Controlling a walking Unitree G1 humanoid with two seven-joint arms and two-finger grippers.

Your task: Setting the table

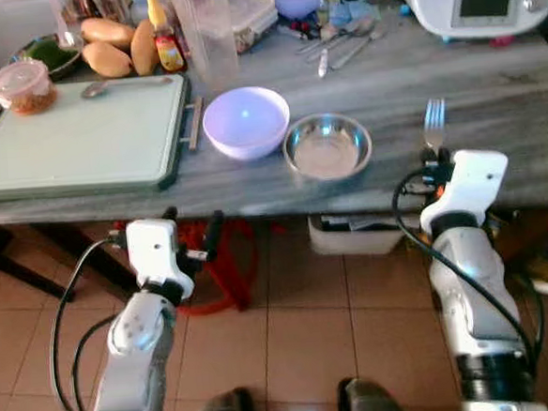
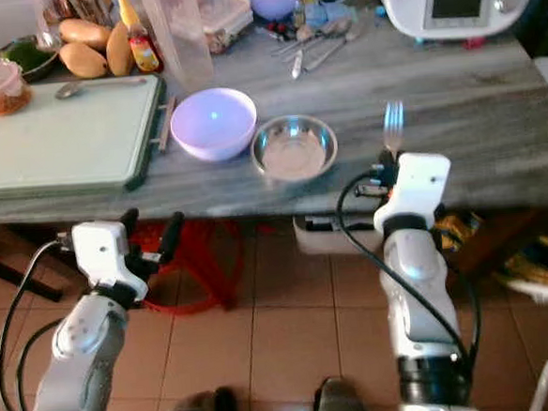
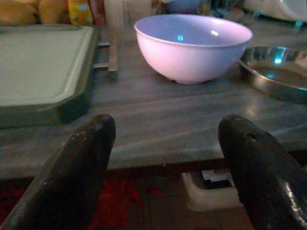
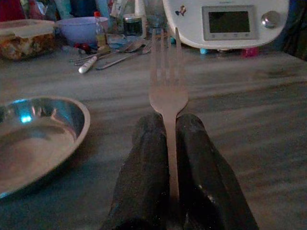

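Right claw (image 4: 168,143) is clamped on the silver metal fork (image 4: 166,91), tines toward 12 o'clock, above the grey marbled counter (image 1: 494,124). The shallow round steel bowl (image 1: 326,145) lies at its 9 o'clock, nearer this arm. Left claw (image 3: 168,167) gapes empty.

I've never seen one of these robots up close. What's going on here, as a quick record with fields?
Surface: grey table
Right gripper: shut on a fork, tines pointing at the white appliance
Left gripper: open, holding nothing, at the table's front edge
Dishes: lilac bowl beside steel bowl
Left side: green cutting board with a spoon
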